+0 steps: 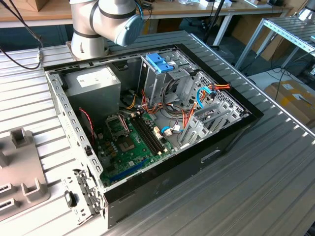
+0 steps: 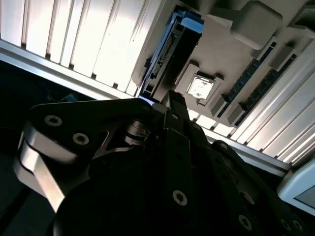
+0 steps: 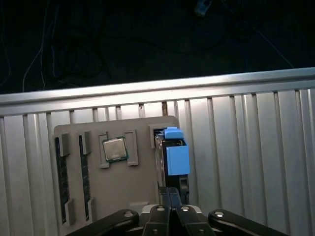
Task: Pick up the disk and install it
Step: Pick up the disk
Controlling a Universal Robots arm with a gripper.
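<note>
Exterior view, from its left to its right: a grey holder tray (image 1: 22, 167) lies on the ribbed table (image 1: 256, 187), then the open computer case (image 1: 162, 183), with the arm's base (image 1: 98, 19) at the far side. In the first wrist view the tray holds memory sticks (image 3: 61, 177), a processor chip (image 3: 114, 149) and the disk (image 3: 177, 158), which stands on edge in its slot. The gripper (image 3: 170, 194) hovers just beside the disk's end, fingers pressed together.
</note>
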